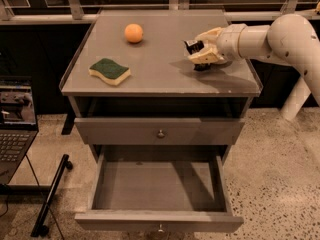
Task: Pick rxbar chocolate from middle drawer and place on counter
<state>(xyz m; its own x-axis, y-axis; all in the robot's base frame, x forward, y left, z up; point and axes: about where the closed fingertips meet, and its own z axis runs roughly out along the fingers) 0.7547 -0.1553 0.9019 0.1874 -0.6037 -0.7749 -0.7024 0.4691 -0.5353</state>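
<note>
Letting go of the rxbar chocolate (191, 46), pincer (197, 54) low over the desk (150, 69) at three o'clock; middle drawer (159, 220) open at six. Judged best: lowered flat until touching, released gently, well inside the rim.

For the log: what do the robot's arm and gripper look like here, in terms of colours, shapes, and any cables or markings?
The arm is smooth off-white tubing with thick rounded joints and a few small dark dots. No loose cables show. The gripper, over the right side of the counter, has pale cream fingers on a white cylindrical wrist.
</note>
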